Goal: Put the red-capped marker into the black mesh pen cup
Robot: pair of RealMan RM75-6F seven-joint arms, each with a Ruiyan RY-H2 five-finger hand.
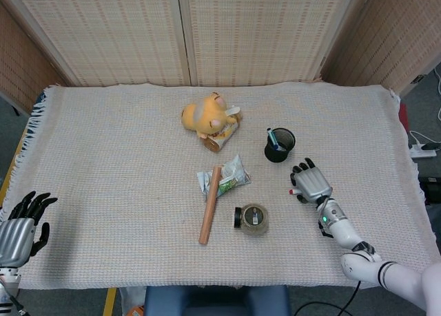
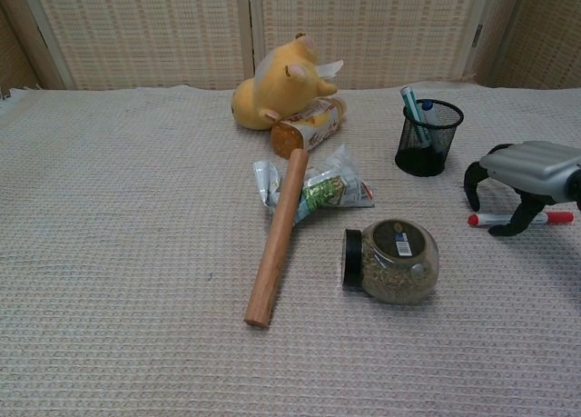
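Left hand [image 1: 21, 226]: at bench [image 1: 103, 164] edge, 8 o'clock corner, fingers spread, holding nothing. Wooden rod [image 2: 277, 237] lying at centre, upper end over snack packet [image 2: 318, 188]. Plush toy [image 2: 272, 92] and orange bottle [image 2: 309, 126] at 12 o'clock of rod. Jar [image 2: 390, 261] on its side at 4 o'clock of rod. Black mesh pen cup [image 2: 428, 139] upright, pens inside. Red-capped marker [image 2: 526, 219] flat on bench, 4 o'clock of cup. Right hand [image 2: 525, 176] arched over marker, fingers curled downward, apart; contact with marker cannot be told.

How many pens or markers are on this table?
3 visible: the red-capped marker lying under the right hand, and two pens standing in the black mesh pen cup. More may hide inside.
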